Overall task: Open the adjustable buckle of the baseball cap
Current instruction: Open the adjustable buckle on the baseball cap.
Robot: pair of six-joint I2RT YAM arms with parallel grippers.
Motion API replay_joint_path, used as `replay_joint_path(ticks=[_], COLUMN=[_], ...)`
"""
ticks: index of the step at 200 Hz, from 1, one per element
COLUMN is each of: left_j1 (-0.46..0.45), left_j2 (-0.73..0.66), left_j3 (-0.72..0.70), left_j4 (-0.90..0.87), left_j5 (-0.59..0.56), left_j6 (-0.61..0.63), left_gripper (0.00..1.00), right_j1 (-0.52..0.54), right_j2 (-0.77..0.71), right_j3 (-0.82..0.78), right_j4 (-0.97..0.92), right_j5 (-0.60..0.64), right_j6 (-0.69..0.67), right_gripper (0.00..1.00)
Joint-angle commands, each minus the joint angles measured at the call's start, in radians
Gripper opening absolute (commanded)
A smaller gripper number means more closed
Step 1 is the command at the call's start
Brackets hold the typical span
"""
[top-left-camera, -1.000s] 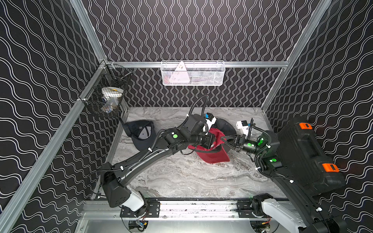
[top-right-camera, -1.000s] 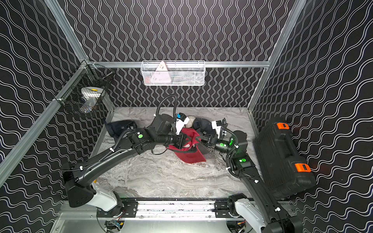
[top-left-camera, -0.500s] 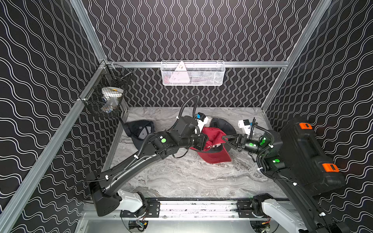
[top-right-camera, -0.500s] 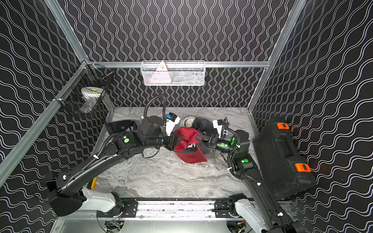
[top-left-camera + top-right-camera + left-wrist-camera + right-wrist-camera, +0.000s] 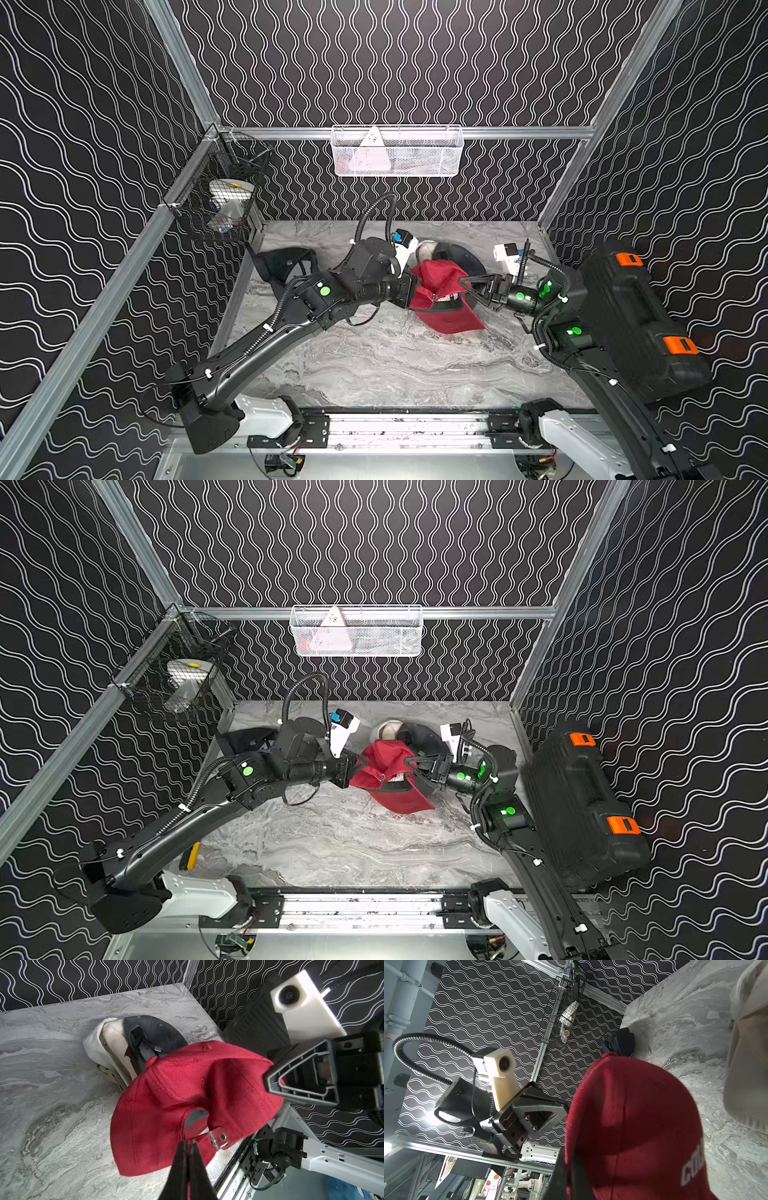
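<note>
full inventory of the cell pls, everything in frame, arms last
red cap: 1, red, mid table, gripped from both sides
buckle: 1, silver metal, on the red cap's rear strap
black cap: 1, black, table near the left wall
dark grey cap: 1, dark grey, back of table behind the red cap
cream cap: 1, cream, against the dark grey cap
white wire basket: 1, white, back wall
black mesh basket: 1, black, left wall, pale items inside
case: 1, black with orange latches, right side
table: 1, grey marble
left gripper: 1, black, shut on the red cap beside the buckle
right gripper: 1, black, shut on the red cap's opposite side
</note>
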Motion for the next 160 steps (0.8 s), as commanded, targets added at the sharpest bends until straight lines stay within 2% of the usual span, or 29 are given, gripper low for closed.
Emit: replay_joint_path(ticks=[1, 13, 29, 49, 61, 90, 127, 160], left_j1=[0.002, 0.001, 0.001, 0.0, 0.0, -0.021, -0.055, -0.081], left_j2=[0.006, -0.008, -0.06, -0.15, -0.188, -0.22, -0.276, -0.247], left_j3=[0.008, -0.005, -0.036, -0.084, -0.106, -0.15, -0.293, -0.309], left_j4=[0.007, 0.018, 0.02, 0.04, 0.058, 0.089, 0.289, 0.394], left_j5=[0.033, 0.021, -0.068, -0.183, -0.202, -0.187, -0.144, -0.101], left_j6=[0.016, 0.03, 0.056, 0.095, 0.115, 0.178, 0.252, 0.274], left_gripper=[0.21, 0.44, 0.53, 0.55, 0.56, 0.57, 0.61, 0.61], right_j1=[0.001, -0.001, -0.001, -0.001, 0.0, -0.001, -0.001, 0.0], right_j2=[0.014, 0.022, 0.03, 0.034, 0.039, 0.061, 0.076, 0.08], right_j3=[0.009, 0.018, 0.043, 0.086, 0.106, 0.133, 0.137, 0.154], right_j4=[0.056, 0.068, 0.05, 0.007, -0.009, 0.015, 0.092, 0.095], right_j5=[0.013, 0.027, 0.043, 0.069, 0.085, 0.105, 0.11, 0.118], right_j6=[0.04, 0.051, 0.048, 0.029, 0.028, 0.069, 0.154, 0.18], right_gripper=[0.0, 0.0, 0.0, 0.0, 0.0, 0.0, 0.0, 0.0])
